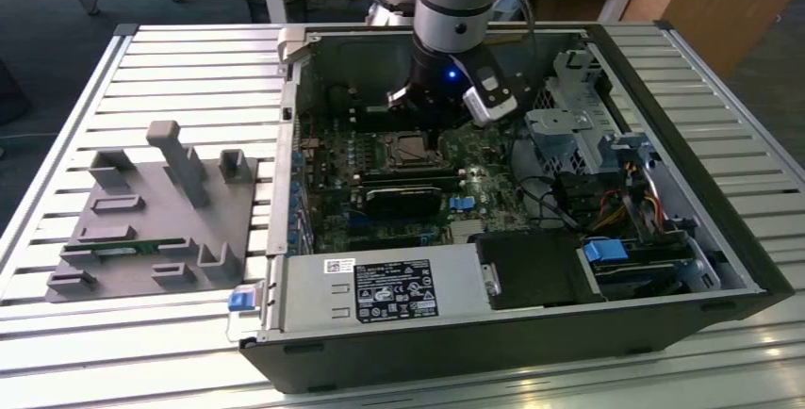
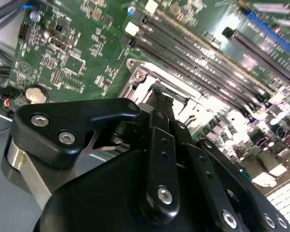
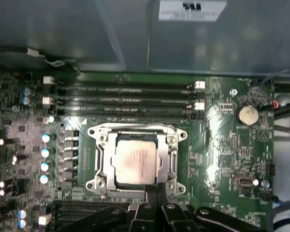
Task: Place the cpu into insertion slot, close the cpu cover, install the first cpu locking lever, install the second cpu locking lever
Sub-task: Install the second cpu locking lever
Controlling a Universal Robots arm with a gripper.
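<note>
My jaws look pressed together, nothing pinched. My gripper (image 3: 157, 193) hangs at the edge of the cover (image 3: 102, 162), just above the board (image 3: 222, 145). Exterior view, left to right: grey fixture (image 1: 151, 216) on the slatted table (image 1: 63, 98), then the open case (image 1: 680, 202) with my gripper (image 1: 435, 112) over the slot (image 1: 409, 150). First wrist view: cpu (image 3: 136, 162) sits in the slot, cover down around it, coin cell (image 3: 247, 115) well apart.
</note>
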